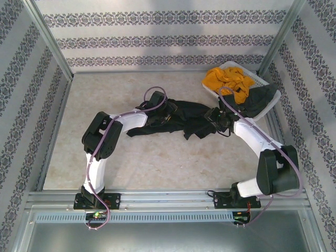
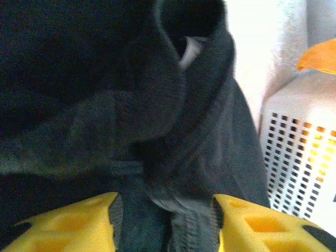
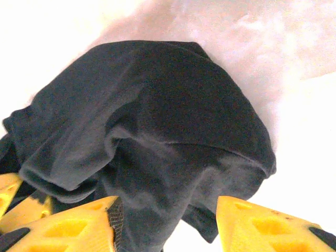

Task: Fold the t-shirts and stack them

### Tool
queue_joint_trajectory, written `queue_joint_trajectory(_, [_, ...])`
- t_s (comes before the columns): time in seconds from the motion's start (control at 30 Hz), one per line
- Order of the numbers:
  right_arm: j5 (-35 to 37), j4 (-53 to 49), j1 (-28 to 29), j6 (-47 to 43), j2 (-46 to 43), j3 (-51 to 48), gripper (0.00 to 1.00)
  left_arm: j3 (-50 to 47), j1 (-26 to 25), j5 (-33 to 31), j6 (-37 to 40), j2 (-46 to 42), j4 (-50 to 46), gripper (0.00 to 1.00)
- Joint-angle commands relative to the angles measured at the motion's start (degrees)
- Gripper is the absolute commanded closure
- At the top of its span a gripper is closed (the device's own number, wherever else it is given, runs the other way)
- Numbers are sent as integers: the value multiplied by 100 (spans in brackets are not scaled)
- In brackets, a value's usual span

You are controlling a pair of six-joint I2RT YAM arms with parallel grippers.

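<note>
A large black t-shirt [image 1: 184, 122] lies crumpled on the table between my two arms. My left gripper [image 1: 166, 111] is over its middle. In the left wrist view the jaws [image 2: 165, 212] stand apart, with a fold of black cloth [image 2: 105, 94] and a ribbed hem filling the gap. My right gripper [image 1: 215, 121] is at the shirt's right end, open [image 3: 167, 212] over the dark cloth [image 3: 157, 115]; bare table shows beside its right finger. A mustard-yellow t-shirt [image 1: 227, 80] and a dark grey t-shirt [image 1: 261, 101] sit in the basket.
The white slatted basket [image 1: 247, 71] stands at the back right, close behind the right gripper; its wall [image 2: 299, 152] shows in the left wrist view. Patterned walls and metal posts close in the table on three sides. Open tabletop lies at the front and back left.
</note>
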Motion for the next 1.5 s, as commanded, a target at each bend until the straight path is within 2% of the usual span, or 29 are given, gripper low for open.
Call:
queue_joint_trajectory(0.0, [-19,-155,-69,7,-257,-105,49,263,-9,-58,-271,182,126,53])
queue_joint_trajectory(0.07, [-48,-175,-120,11,-343,-158,49,318,-11,-72,-254,256,167,55])
queue_joint_trajectory(0.1, [-69,-168,-153,11,-389,-190,49,330,-14,-61,-275,301,286,59])
queue_joint_trajectory(0.2, [-97,-201,-232,-5,-455,-245,49,346,-9,13,-338,409,622,78])
queue_joint_trajectory(0.33, [-92,-235,-312,-55,-505,-274,49,319,-9,-245,-100,83,421,98])
queue_joint_trajectory(0.37, [-84,-239,-324,-65,-499,-282,50,279,-12,-345,-32,-82,345,100])
queue_joint_trajectory(0.5, [-98,-217,-343,-87,-449,-276,50,73,66,-514,249,-747,68,100])
queue_joint_trajectory(0.8, [-343,-226,-212,-187,178,-31,48,-436,399,-415,741,-2236,-887,100])
queue_joint_trajectory(1.03, [-452,-68,268,-216,834,265,43,-400,742,-97,1225,-3054,-1722,100])
queue_joint_trajectory(1.33, [-610,112,653,-276,1562,808,46,-625,942,-5,1731,-3950,-3203,100])
queue_joint_trajectory(1.47, [-582,128,871,-272,1563,839,48,-1035,1106,-43,1888,-4306,-3365,100])
